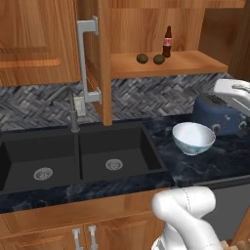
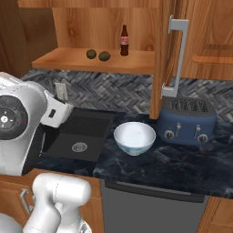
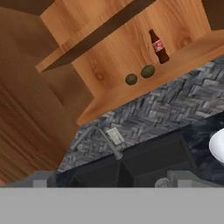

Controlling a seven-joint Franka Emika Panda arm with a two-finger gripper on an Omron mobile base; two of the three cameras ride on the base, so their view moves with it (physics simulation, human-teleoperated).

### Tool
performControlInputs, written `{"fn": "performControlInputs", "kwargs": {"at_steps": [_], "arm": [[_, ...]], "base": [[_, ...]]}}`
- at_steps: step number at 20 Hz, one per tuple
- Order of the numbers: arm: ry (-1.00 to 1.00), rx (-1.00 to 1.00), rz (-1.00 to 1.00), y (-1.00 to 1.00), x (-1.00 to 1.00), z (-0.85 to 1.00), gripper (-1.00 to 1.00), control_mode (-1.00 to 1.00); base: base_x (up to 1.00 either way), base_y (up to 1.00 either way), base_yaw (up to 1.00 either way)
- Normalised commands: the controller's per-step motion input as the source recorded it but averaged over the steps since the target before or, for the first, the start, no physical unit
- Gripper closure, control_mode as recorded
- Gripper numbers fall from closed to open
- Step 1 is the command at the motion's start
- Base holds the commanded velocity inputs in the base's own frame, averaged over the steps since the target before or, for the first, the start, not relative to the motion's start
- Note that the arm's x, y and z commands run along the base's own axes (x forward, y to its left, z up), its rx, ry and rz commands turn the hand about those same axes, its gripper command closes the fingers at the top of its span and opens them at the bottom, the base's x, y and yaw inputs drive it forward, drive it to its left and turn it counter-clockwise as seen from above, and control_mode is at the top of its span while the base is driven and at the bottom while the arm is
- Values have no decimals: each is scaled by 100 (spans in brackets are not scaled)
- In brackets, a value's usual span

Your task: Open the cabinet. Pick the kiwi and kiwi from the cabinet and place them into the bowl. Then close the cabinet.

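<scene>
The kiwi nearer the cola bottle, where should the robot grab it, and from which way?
Probably around its rounded middle, coming straight in from the open front of the cabinet. That kiwi lies near the shelf's front edge, with the other kiwi close beside it and the cola bottle standing just behind. Fingers above and below, or slightly angled, would likely avoid bumping its neighbor.
</scene>
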Motion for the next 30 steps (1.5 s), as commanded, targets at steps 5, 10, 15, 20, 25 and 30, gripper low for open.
{"fn": "performControlInputs", "kwargs": {"at_steps": [5,10,15,20,25,30], "arm": [[11,-19,-13,-24,20,17,-100,-100],[3,-29,-1,1,48,-3,-100,-100],[0,-25,0,6,27,-11,-100,-100],[-4,-5,-1,0,23,0,-100,-100],[0,0,0,0,38,0,-100,-100],[0,0,0,0,53,0,-100,-100]], "base": [[0,0,0],[0,0,0],[0,0,0],[0,0,0],[0,0,0],[0,0,0]]}}
